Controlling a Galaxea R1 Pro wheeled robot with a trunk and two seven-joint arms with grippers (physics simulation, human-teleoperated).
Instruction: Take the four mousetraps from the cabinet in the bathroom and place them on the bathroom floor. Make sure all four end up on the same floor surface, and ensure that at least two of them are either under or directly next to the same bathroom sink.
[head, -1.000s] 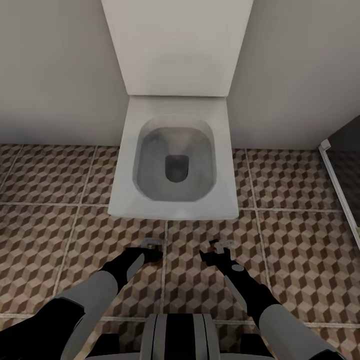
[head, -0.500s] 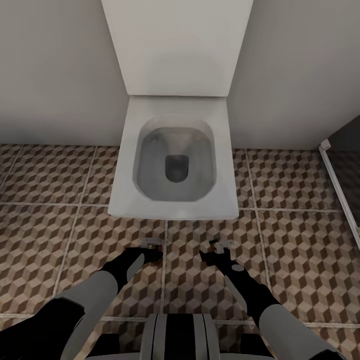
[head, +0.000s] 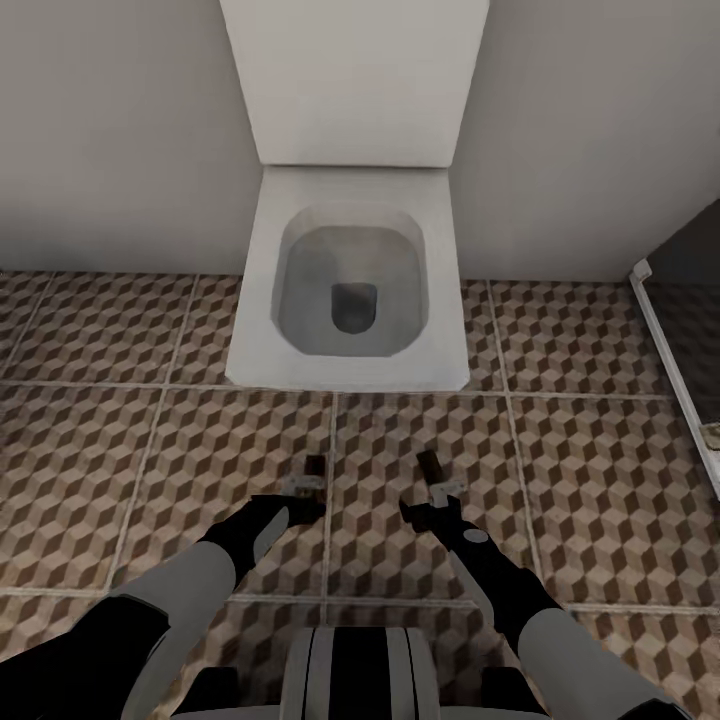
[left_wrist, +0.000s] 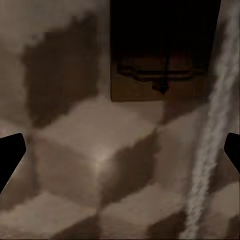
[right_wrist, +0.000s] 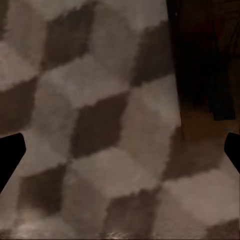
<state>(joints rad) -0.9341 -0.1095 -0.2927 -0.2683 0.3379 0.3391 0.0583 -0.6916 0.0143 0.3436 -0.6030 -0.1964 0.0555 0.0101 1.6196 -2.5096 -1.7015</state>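
two mousetraps lie flat on the bathroom floor (head: 600, 480) in front of the toilet (head: 350, 290), well apart from each other. the left mousetrap (head: 314, 465) sits just beyond the left gripper (head: 303, 488), beside a grout line; the left wrist view shows its board and wire (left_wrist: 160, 75) ahead of jaws spread wide with nothing between them. the right mousetrap (head: 429, 464) lies just beyond the right gripper (head: 445, 492), whose jaws are also wide and empty; the right wrist view catches the trap as a dark strip (right_wrist: 207, 75).

both traps look set down, so this seems the end of a placing step. next, i judge, the base should keep backing away from the toilet and traps, with the arms held as they are.

no sink or cabinet is in view here, so whether these traps count as next to a sink cannot be told. the right trap's details are too dark to read.
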